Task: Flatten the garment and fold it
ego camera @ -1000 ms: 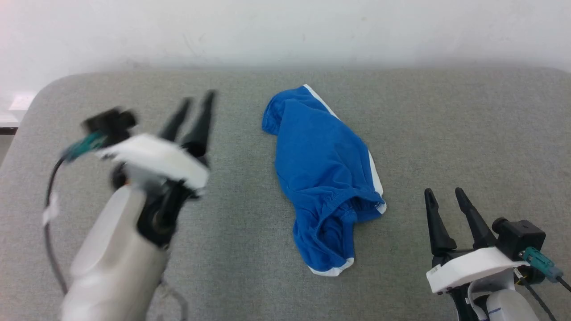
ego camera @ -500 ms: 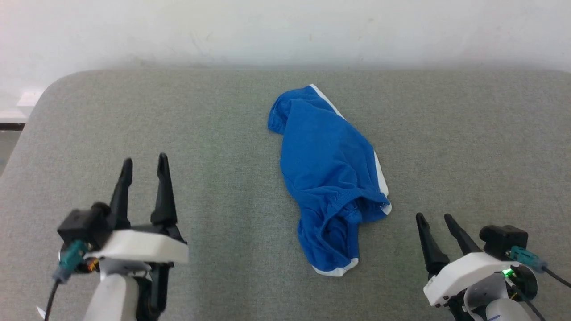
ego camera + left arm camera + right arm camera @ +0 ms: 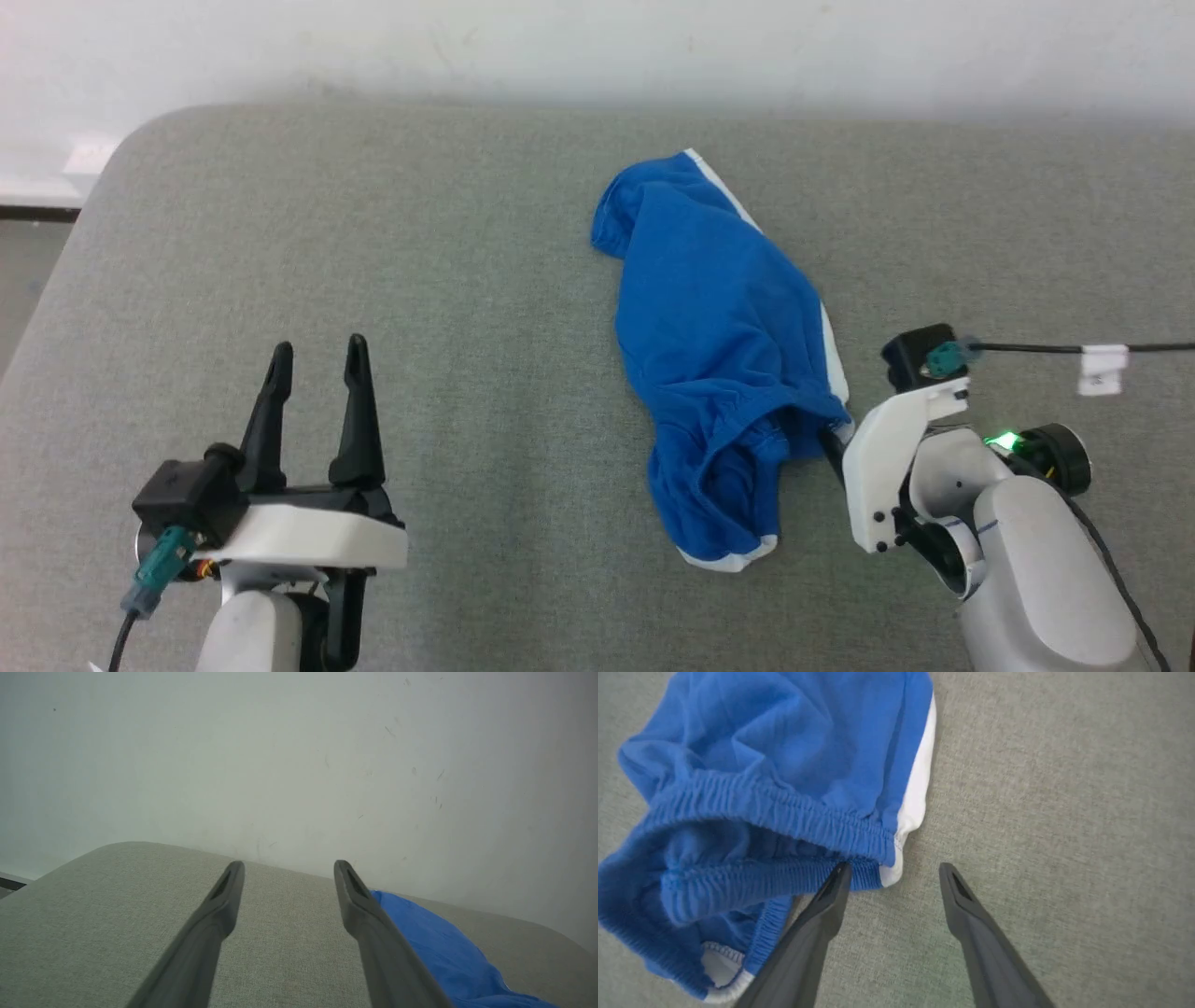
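Head view: from high over the near edge of the table (image 3: 373, 280), facing forward and down; far enough back to take in the whole garment (image 3: 719, 336), with the wall (image 3: 560, 47) beyond it.
Left wrist view: low over the table, well left of the garment, looking along the left hand (image 3: 287, 868) almost level toward the wall.
Right wrist view: steeply downward along the right hand (image 3: 892, 870), very close to the garment's waistband (image 3: 784, 812).
Head and left wrist share: the wall, the table's far edge, a strip of the garment.
Head and right wrist share: the garment's near end.
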### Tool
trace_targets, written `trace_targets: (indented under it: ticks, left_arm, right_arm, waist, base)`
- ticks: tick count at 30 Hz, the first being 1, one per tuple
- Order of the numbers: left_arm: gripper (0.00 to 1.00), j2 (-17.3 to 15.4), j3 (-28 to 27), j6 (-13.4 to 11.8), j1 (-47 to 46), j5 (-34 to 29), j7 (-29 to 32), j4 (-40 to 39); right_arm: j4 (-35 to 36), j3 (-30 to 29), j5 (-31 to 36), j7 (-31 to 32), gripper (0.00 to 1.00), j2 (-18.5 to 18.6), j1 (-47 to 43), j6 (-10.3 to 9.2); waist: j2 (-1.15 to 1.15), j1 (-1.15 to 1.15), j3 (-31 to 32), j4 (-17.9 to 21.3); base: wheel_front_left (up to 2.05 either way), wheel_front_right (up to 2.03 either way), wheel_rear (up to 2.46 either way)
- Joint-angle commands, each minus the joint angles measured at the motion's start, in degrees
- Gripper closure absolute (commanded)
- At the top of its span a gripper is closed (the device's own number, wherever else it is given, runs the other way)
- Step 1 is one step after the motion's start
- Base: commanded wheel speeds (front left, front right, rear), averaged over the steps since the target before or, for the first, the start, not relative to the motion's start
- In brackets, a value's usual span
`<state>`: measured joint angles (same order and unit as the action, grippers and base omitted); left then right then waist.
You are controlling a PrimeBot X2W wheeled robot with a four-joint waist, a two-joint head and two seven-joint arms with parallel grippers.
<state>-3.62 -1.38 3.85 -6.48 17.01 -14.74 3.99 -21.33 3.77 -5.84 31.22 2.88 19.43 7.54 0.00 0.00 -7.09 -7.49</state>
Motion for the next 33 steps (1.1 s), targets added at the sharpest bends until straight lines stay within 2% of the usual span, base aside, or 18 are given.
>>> trace_targets:
  ticks: [1,4,10,11,13,17,23,25,26,27,33]
  left_arm:
    - [0.00,0.4,-0.4,0.7,-1.2,-0.5,-0.3,-0.2]
    - [0.00,0.6,-0.7,1.2,-2.0,-0.5,-0.3,0.1]
    - [0.00,0.7,-0.7,1.6,-2.6,0.5,-0.3,0.4]
    - [0.00,0.7,-0.6,1.6,-2.6,0.7,-0.3,0.3]
    - [0.00,0.7,-0.7,1.6,-2.6,1.1,-0.3,0.4]
    - [0.00,0.7,-0.5,1.4,-2.5,1.7,-0.3,0.6]
    - [0.00,0.7,0.2,1.3,-2.4,2.7,-0.3,0.9]
    - [0.00,0.7,0.4,1.2,-2.3,2.8,-0.3,1.0]
    - [0.00,0.7,0.5,1.2,-2.3,2.9,-0.3,1.1]
    - [0.00,0.7,0.6,1.2,-2.2,3.0,-0.3,1.3]
    - [0.00,0.7,0.9,1.3,-1.9,3.0,-0.3,2.2]
  right_arm:
    - [-0.7,0.8,1.2,2.5,0.00,0.0,0.9,-0.05]
    - [-1.3,1.4,2.3,3.6,0.00,0.0,1.5,-0.05]
    - [-4.1,0.9,3.9,0.0,0.00,0.0,2.0,-0.05]
    - [-4.4,0.8,4.0,-0.6,0.44,0.0,2.1,-0.05]
    - [-4.6,0.2,3.8,-2.0,1.00,0.0,2.3,-0.05]
    - [-3.1,-4.1,4.2,-3.9,1.00,0.0,1.9,-0.05]
    - [0.6,-17.0,9.2,-4.2,1.00,0.0,-0.9,-0.05]
    - [0.7,-18.1,9.2,-4.1,1.00,0.0,-1.6,-0.05]
    - [0.6,-18.7,8.8,-4.0,0.64,0.0,-2.1,-0.05]
    - [0.5,-19.1,7.9,-4.1,0.00,0.0,-2.5,-0.05]
    - [4.7,-21.9,-0.5,-10.4,0.00,0.0,-5.3,-0.05]
  waist:
    - [0.00,0.00,-1.4,-1.2]
    - [0.00,0.00,-2.3,-1.9]
    - [0.00,0.00,-3.4,-2.7]
    - [0.00,0.00,-3.5,-2.7]
    - [0.00,0.00,-3.6,-2.5]
    - [0.00,0.00,-3.3,-2.0]
    - [0.00,0.00,-2.4,-1.2]
    - [0.00,0.00,-2.2,-1.2]
    - [0.00,0.00,-2.1,-1.1]
    - [0.00,0.00,-2.0,-1.0]
    - [0.00,0.00,-0.8,-1.2]
  base:
    - [0.00,0.00,0.00]
    - [0.00,0.00,0.00]
    - [0.00,0.00,0.00]
    - [0.00,0.00,0.00]
    - [0.00,0.00,0.00]
    - [0.00,0.00,0.00]
    - [0.00,0.00,0.00]
    - [0.00,0.00,0.00]
    - [0.00,0.00,0.00]
    - [0.00,0.00,0.00]
    - [0.00,0.00,0.00]
